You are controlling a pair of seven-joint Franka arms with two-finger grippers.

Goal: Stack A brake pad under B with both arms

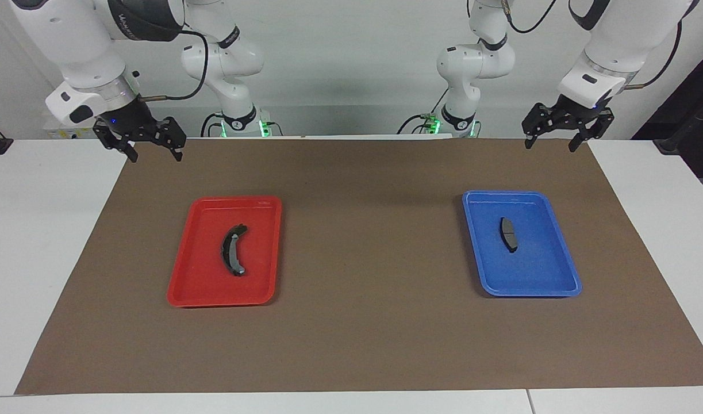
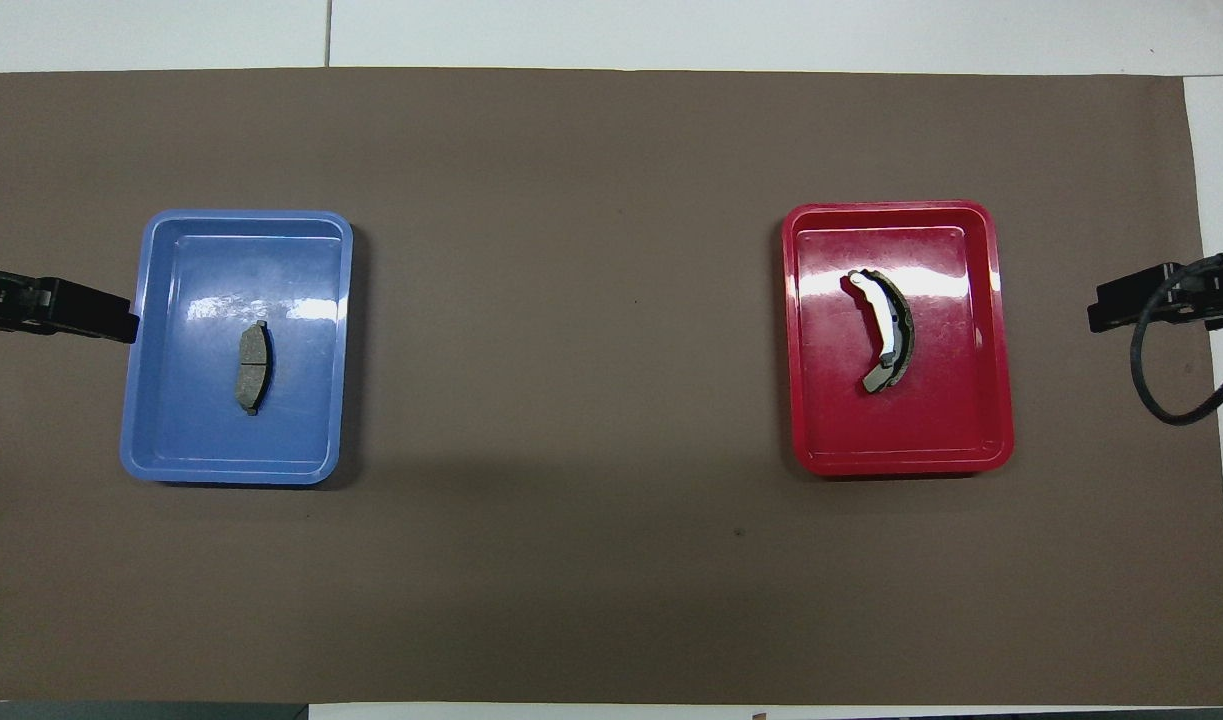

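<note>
The A brake pad [image 1: 508,234], short, flat and dark grey, lies in a blue tray [image 1: 535,270] toward the left arm's end of the table; it also shows in the overhead view [image 2: 253,369] in the same tray [image 2: 211,260]. B [image 1: 234,250], the long curved black pad with a silvery end, lies in a red tray [image 1: 202,276] toward the right arm's end; it also shows from above [image 2: 886,330] in that tray [image 2: 951,420]. My left gripper [image 1: 549,145] is open and empty, raised over one end of the mat. My right gripper [image 1: 157,157] is open and empty, raised over the mat's other end.
A brown mat [image 1: 362,230] covers most of the white table [image 1: 41,230]. The two trays stand well apart on it, with bare mat between them. A black cable [image 2: 1161,380] hangs by the right gripper.
</note>
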